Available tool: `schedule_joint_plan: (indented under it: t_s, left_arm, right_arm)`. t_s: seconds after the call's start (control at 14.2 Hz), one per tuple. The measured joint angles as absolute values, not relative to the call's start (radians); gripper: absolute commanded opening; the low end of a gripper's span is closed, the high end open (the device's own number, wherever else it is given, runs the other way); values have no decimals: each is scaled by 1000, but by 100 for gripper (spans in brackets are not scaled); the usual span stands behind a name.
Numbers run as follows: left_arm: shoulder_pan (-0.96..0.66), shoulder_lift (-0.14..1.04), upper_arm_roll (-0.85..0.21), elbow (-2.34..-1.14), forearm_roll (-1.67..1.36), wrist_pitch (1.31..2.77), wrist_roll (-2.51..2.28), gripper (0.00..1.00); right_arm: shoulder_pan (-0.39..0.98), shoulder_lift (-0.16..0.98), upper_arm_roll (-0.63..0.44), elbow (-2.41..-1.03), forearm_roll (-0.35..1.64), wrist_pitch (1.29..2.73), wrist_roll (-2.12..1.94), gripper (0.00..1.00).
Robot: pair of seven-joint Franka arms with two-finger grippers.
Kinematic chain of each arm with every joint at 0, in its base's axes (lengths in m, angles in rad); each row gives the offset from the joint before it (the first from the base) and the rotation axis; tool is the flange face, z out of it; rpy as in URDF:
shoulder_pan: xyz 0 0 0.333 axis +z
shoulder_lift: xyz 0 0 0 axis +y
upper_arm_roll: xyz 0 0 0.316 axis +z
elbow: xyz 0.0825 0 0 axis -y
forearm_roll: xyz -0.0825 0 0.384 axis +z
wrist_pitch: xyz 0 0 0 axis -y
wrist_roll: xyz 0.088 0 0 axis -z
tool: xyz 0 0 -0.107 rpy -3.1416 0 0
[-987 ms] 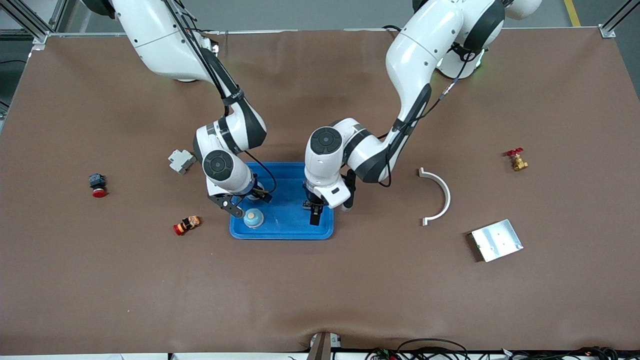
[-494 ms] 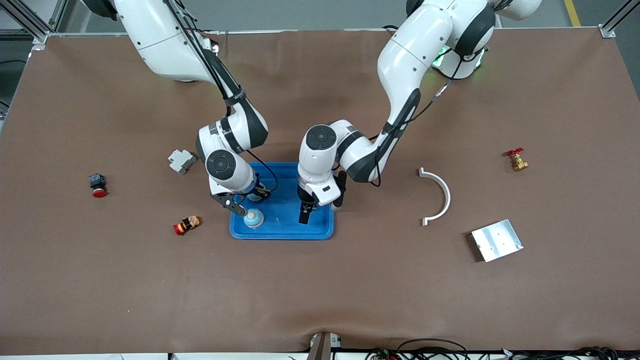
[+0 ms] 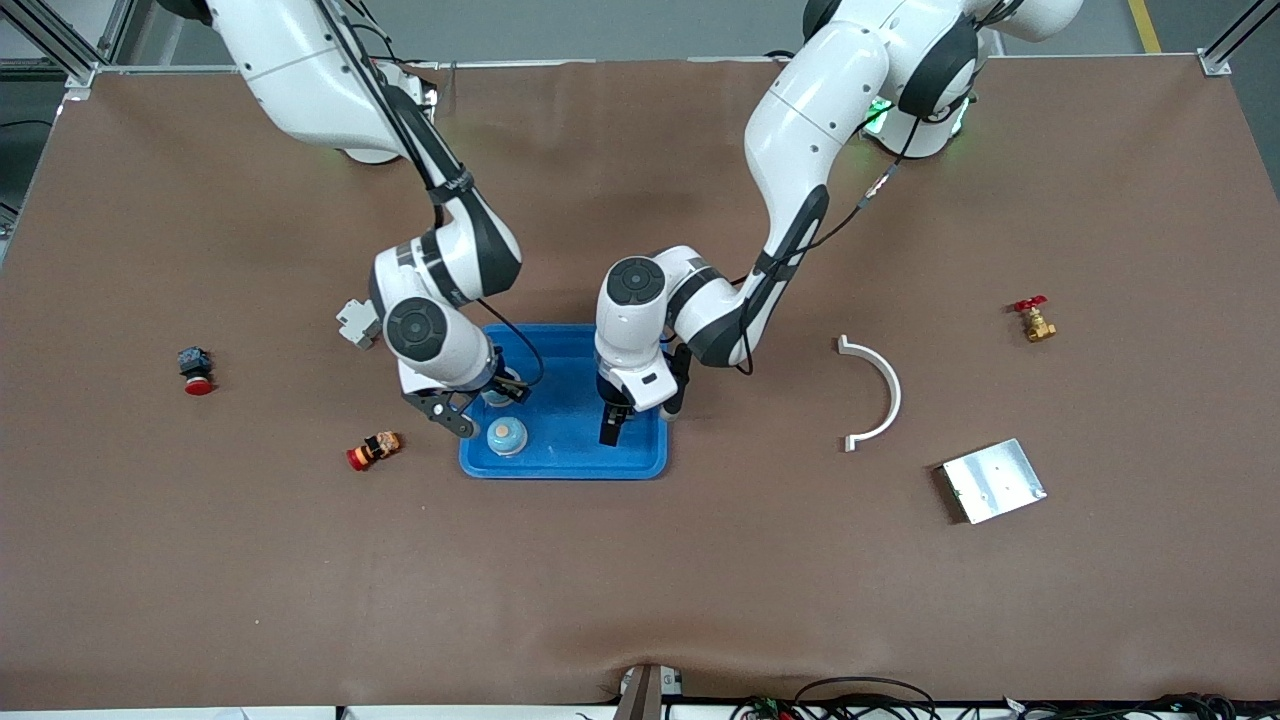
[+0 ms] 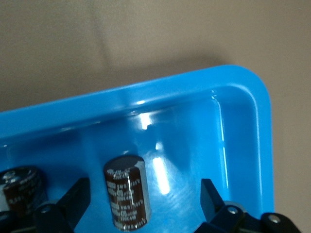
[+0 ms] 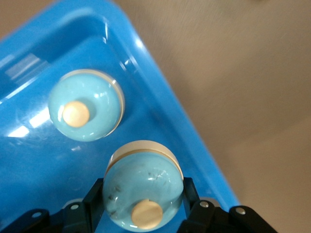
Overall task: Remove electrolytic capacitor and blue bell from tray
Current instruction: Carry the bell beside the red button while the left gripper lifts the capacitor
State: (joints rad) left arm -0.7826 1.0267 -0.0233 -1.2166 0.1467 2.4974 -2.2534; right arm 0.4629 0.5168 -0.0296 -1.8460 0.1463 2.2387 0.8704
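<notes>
A blue tray (image 3: 560, 468) lies mid-table. My right gripper (image 3: 470, 402) is over the tray's corner toward the right arm's end. In the right wrist view its fingers (image 5: 95, 196) press both sides of a pale blue bell (image 5: 143, 189) with a cream button. A second such bell (image 3: 507, 436) sits in the tray beside it (image 5: 86, 111). My left gripper (image 3: 608, 428) is low over the tray's other end, open. A dark brown capacitor (image 4: 126, 196) lies in the tray (image 4: 194, 80) between its fingers (image 4: 77, 194), touching neither. A second capacitor (image 4: 22, 189) lies beside it.
A grey connector (image 3: 360, 322), a red push button (image 3: 195, 372) and a small red-and-yellow part (image 3: 373, 449) lie toward the right arm's end. A white curved bracket (image 3: 875, 393), a metal plate (image 3: 993, 480) and a red-handled brass valve (image 3: 1033, 320) lie toward the left arm's end.
Both grippers have shifted a little toward the right arm's end of the table while staying over the tray. The loose bell in the tray has not moved.
</notes>
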Motion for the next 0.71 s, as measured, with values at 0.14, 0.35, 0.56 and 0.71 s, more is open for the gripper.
schedule_joint_plan:
  t_s: [0.14, 0.35, 0.56, 0.71]
  left_arm:
    - [-783, 1028, -23, -1216, 147, 2497, -2253, 100]
    - [-785, 1028, -23, -1217, 147, 2495, -2253, 50]
    - [-792, 1028, -23, -1214, 147, 2488, -2253, 0]
    - [-793, 1028, -23, -1212, 147, 2482, -2253, 0]
  right_arm:
    - [404, 470, -30, -1843, 150, 2164, 726, 11]
    - [277, 421, -33, -1844, 152, 2064, 453, 12]
    - [124, 411, -36, -1858, 149, 2005, 160, 12]
    - [22, 404, -37, -1887, 111, 2004, -29, 12]
